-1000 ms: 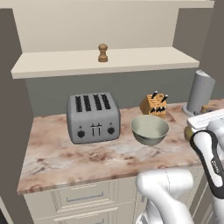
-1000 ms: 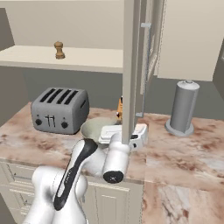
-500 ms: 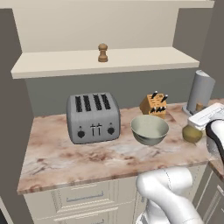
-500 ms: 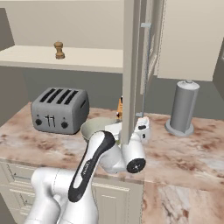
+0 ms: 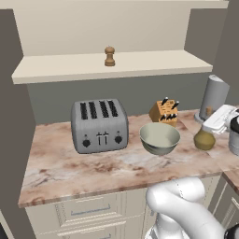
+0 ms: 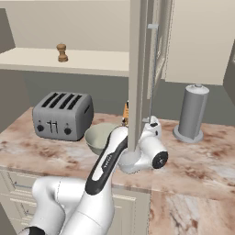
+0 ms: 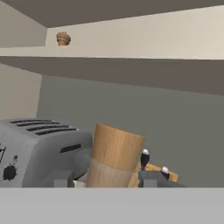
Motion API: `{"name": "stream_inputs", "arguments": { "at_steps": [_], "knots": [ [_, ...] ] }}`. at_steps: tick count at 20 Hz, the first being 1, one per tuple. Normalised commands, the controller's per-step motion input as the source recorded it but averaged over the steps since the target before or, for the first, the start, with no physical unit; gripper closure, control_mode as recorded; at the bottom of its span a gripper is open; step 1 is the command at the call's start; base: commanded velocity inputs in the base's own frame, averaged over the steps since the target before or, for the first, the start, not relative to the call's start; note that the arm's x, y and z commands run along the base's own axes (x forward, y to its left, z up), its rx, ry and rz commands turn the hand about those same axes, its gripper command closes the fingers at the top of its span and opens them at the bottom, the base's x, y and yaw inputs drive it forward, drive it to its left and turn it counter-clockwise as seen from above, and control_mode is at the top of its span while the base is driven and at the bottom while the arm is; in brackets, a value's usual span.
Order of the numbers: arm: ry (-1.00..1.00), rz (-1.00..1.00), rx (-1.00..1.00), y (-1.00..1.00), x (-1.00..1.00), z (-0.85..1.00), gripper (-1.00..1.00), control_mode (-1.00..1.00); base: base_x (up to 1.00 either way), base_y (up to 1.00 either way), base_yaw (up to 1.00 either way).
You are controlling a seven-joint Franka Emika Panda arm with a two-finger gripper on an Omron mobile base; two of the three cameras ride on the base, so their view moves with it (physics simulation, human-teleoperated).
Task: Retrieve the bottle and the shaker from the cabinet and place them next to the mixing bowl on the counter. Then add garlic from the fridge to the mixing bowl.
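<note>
My gripper is open around the neck of the bottle, below the brown stopper. The bottle's olive-yellow body is low over the counter, just right of the pale grey-green mixing bowl, with the white hand and gripper above it. I cannot tell whether the bottle touches the counter. The small brown shaker stands upright on the cabinet shelf, far up and left of the gripper; the same shaker appears from the other side and from the hand. The garlic and the fridge are out of view.
A grey toaster stands left of the bowl, and a knife block behind it. A grey paper towel roll is on the counter at the right. A beige upright cabinet edge cuts across the hand.
The forearm has swung right, out of the left base view. The hand and the bottle have stayed at about the same spot right of the bowl.
</note>
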Motion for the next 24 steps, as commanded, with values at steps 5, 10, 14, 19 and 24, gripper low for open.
{"name": "stream_inputs", "arguments": {
  "at_steps": [5, 10, 14, 19, 24],
  "knots": [
    [-0.03, 0.13, 0.02, 0.12, 0.0, 0.0, 1.0, -1.0, 0.0, 0.0, 0.0],
    [-0.11, 0.08, 0.02, 0.12, 0.0, 0.0, 1.0, -1.0, 0.0, 0.0, 0.0],
    [-0.11, 0.01, 0.0, 0.09, 0.0, 0.0, 1.0, -1.0, 0.0, 0.0, 0.0],
    [-0.02, 0.01, 0.0, 0.1, 0.0, -0.1, 1.0, -1.0, 0.0, 0.0, 0.0],
    [0.0, 0.0, 0.0, 0.01, 0.0, -0.1, 1.0, -1.0, 0.0, 0.0, 0.0]
  ]
}}
